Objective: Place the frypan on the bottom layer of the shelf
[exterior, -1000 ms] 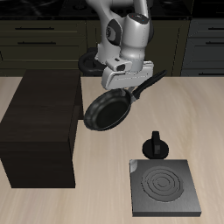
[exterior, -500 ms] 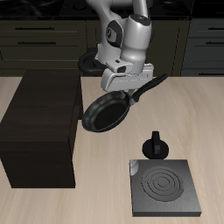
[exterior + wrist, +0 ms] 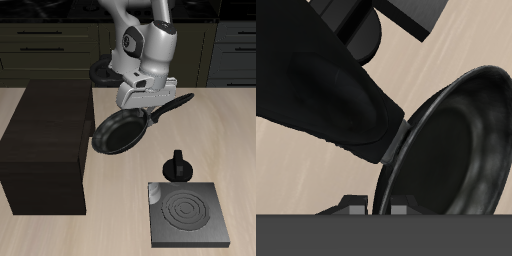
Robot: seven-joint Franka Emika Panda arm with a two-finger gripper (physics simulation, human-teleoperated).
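I carry the frypan (image 3: 122,130) by its rim, my claw (image 3: 150,100) pinching the bowl's wall near where the handle joins it. The pan hangs tilted in the air at the centre of the exterior frame, its rim close to the side of the shelf (image 3: 45,145), which fills the left of the frame. In the wrist view the pan's glossy inside (image 3: 451,150) is plain, but my fingertips are not.

The risk I judge greatest is the pan's rim knocking against the shelf's outer wall or its flat top edge rather than entering the bottom layer; I cannot see the opening clearly from here, so the height is a guess. The tilt also worries me: held so far out, the pan could swivel in my grip or slide.

For room, the bare tabletop (image 3: 215,120) at the right of the frame is open. Lower right, the small black stove knob (image 3: 177,165) and the square grey plate (image 3: 187,213) sit apart from my path.
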